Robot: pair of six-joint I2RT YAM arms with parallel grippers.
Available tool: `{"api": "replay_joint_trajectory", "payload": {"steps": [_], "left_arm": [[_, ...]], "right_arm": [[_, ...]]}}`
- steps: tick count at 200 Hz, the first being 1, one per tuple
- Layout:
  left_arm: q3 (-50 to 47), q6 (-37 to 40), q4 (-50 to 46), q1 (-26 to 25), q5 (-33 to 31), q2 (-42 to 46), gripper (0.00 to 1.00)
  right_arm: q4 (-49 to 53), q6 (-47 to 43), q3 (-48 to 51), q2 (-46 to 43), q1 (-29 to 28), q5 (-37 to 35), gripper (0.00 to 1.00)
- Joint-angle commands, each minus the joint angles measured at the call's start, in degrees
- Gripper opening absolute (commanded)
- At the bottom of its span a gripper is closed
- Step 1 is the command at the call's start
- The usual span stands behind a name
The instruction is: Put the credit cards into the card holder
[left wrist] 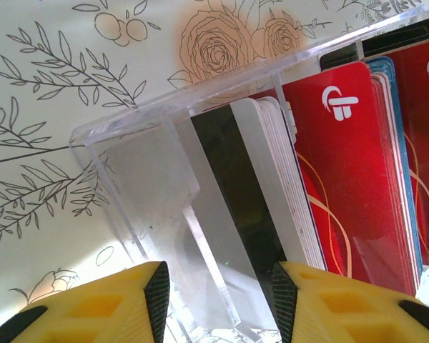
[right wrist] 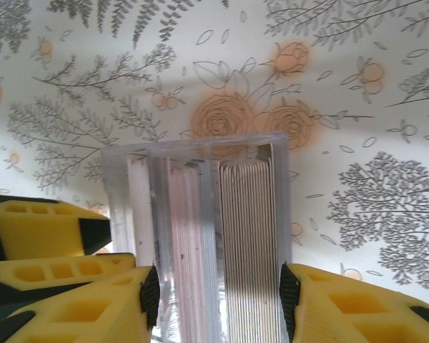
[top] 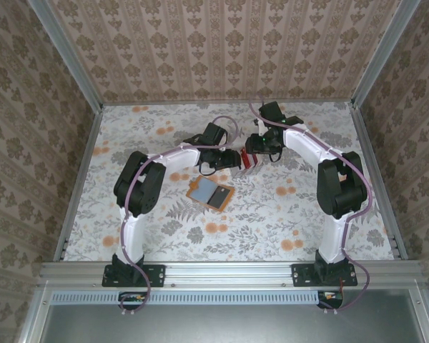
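1. Where I'm at: my right jaws are part open above a clear plastic box with dividers [right wrist: 200, 150], out over the middle of the flower-print desk [top: 286, 221]. I can't tell if the box is lifted or sitting on the desk.
2. My left jaws come in from the other side and straddle one end of the box. A white card with a black magnetic stripe [left wrist: 236, 186] and a clear divider sit between the pads. Whether they're biting or just sitting around it, I honestly can't tell.
3. The credit cards [left wrist: 343, 186] are in that box. There's a stack of red ones with a white logo, some blue-edged ones tucked in with them, then the white stack. The end compartment nearest my left jaws looks empty. In the right wrist view, card edges are packed tight in the right-hand slot.
4. The flat orange rectangular card holder [top: 197, 191] lies on the desk, nearer my bases than the box and not touching it. A grey-blue rectangle [top: 217, 191] sits on it. It could be a card or a window, too small to say.
5. My guess at the step is pulling one card out of the box. To do it well, the right side holds the box dead steady and the left pinches card only, no divider. Then pull straight along the slot so the neighbours don't fan out. The cards look thin and slick, so grip the flat faces.
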State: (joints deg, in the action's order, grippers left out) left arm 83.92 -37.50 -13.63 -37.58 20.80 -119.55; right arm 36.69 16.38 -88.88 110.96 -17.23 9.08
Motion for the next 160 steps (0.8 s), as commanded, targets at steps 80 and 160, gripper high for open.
{"api": "replay_joint_trajectory", "payload": {"steps": [80, 160], "left_arm": [[0.3, -0.9, 1.1, -0.5, 0.4, -0.8, 0.46], [1.2, -1.1, 1.0, -0.6, 0.7, -1.4, 0.46]], "right_arm": [[2.3, -0.6, -1.4, 3.9, -0.3, 0.9, 0.51], [3.6, -1.0, -3.0, 0.4, -1.9, 0.1, 0.51]]}}
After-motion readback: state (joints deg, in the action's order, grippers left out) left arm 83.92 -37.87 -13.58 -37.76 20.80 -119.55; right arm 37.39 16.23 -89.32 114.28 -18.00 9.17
